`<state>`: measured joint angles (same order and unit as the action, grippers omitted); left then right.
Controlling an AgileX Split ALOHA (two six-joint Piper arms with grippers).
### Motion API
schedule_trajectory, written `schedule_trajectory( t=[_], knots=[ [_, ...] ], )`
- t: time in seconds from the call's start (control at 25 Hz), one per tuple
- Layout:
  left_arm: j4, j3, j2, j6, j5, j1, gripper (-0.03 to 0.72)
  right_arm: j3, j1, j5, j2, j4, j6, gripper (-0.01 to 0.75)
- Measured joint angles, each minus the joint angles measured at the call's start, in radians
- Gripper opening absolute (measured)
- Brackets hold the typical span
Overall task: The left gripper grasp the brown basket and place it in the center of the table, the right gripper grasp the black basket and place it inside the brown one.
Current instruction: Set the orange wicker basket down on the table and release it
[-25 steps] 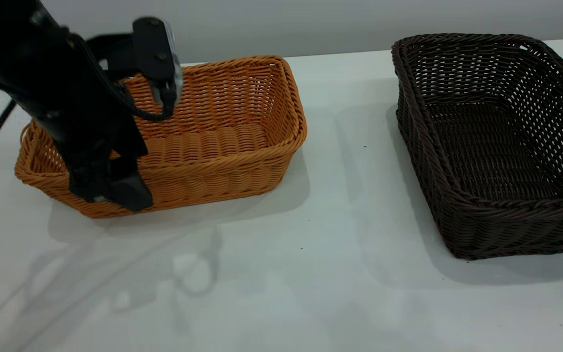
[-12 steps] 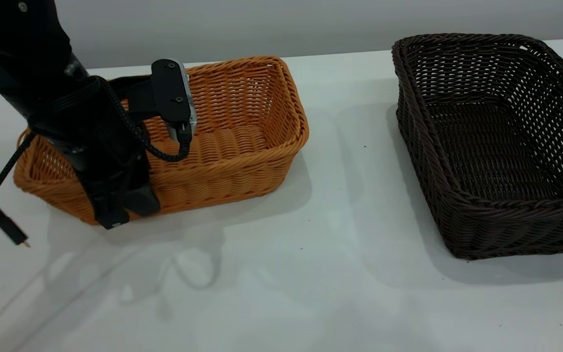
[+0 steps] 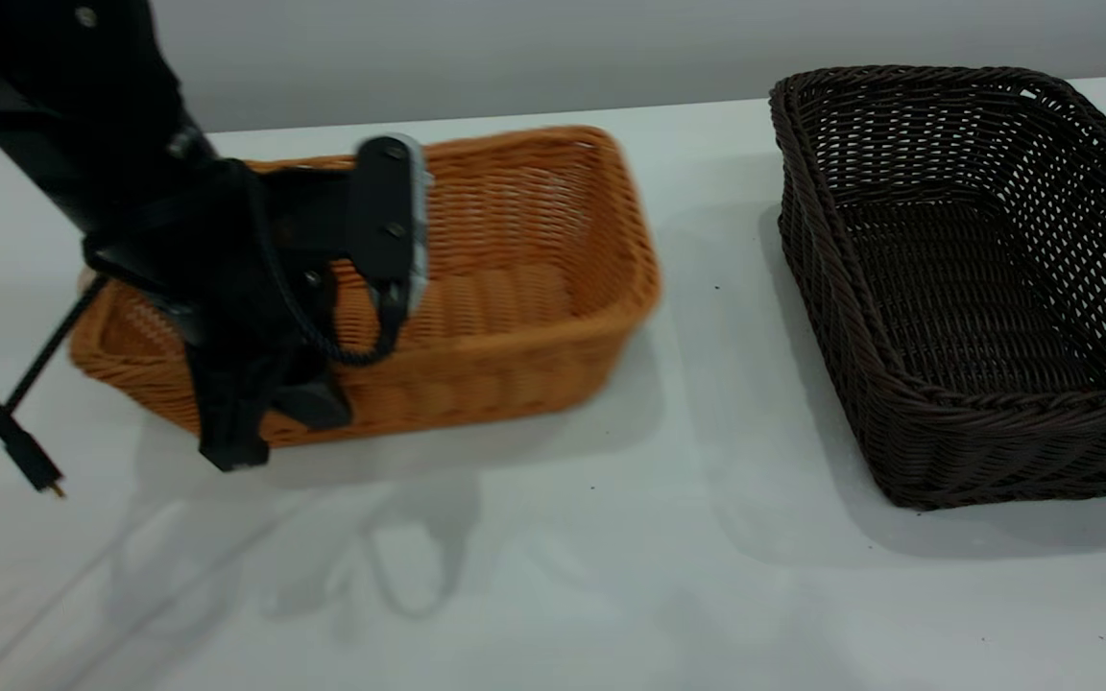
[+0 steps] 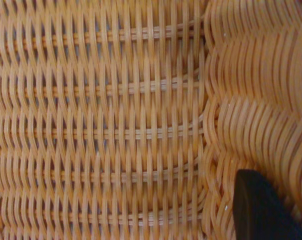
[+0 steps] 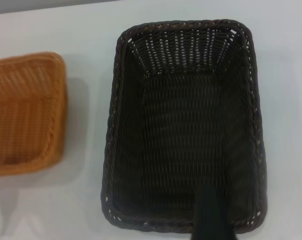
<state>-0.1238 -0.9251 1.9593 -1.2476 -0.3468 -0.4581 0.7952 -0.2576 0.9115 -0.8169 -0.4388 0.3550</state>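
From outside, my left gripper [image 3: 260, 422] is clenched on the near wall of the brown basket [image 3: 515, 288], and the basket has slid toward the middle of the desk [image 3: 611, 576] compared with a second ago, its far corner now closer to the black basket [image 3: 975, 288]; its outline is smeared, so I judge the drag is under way and the first placement only partly done. A strip of bare desk separates the two baskets, so there is room to go on, but not much before the rims meet. A loose cable [image 3: 30, 461] dangles at my left, clear of the basket. From my left wrist, brown weave fills the view, with one black fingertip [image 4: 258, 207] pressed against the inside wall. From my right wrist, the black basket lies untouched directly below, with the brown one beside it but apart; one dark finger [image 5: 211, 215] shows of my right gripper, and I cannot tell whether it is parted or closed.
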Motion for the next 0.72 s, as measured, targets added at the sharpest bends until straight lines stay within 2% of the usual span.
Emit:
schedule_trajectory(
  t=[0.32,0.52,0.72],
  knots=[
    [0.000,0.000,0.000,-0.016,-0.005,-0.102,0.099,0.000,0.001,0.000,0.000,0.000,0.001,0.411],
    [-0.001,0.000,0.000,-0.007,-0.007,-0.124,0.099,0.000,0.049,-0.003,0.000,-0.002,0.001,0.411],
    [0.000,0.000,0.000,0.053,-0.001,-0.124,0.099,0.000,0.051,-0.002,0.000,0.008,0.002,0.411]
  ],
)
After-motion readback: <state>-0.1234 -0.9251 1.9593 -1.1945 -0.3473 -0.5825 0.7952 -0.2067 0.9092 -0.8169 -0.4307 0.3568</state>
